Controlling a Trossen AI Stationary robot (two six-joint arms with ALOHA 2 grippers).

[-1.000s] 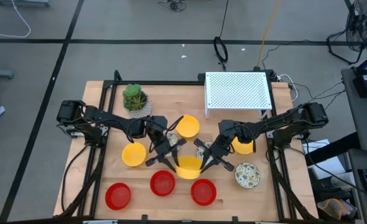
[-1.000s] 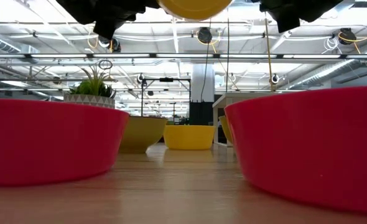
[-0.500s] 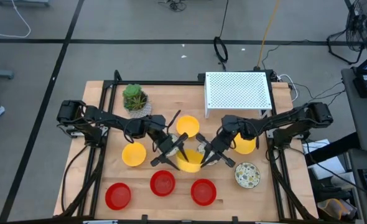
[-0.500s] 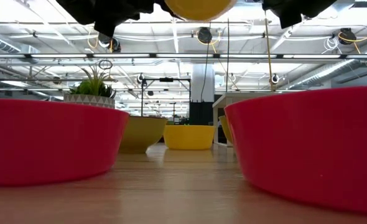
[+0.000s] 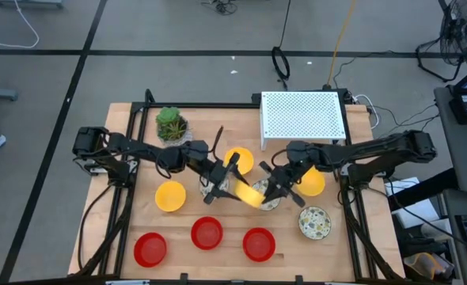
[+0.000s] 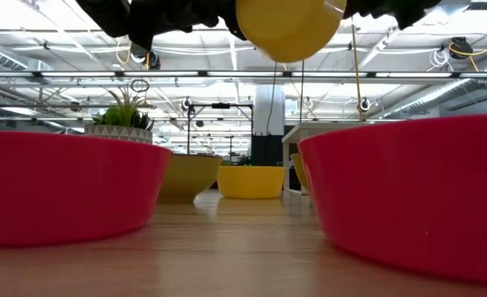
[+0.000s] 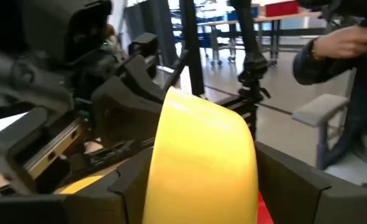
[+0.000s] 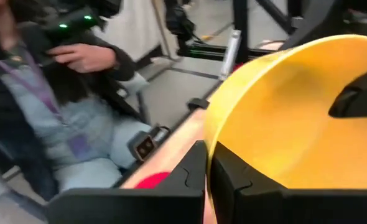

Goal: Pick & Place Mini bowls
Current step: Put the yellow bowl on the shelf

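Yellow bowl (image 5: pixel 252 194), raised and tipped since a moment ago—right gripper (image 5: pixel 271 190) pinching its rim, left gripper (image 5: pixel 222 180) now spread wide—red bowls (image 5: pixel 207 233) beneath, plant (image 5: pixel 171 124) behind.

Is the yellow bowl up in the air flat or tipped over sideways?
Tipped. The yellow bowl hangs on its edge between the two hands, the right hand pinching its rim; the low view shows its round underside.
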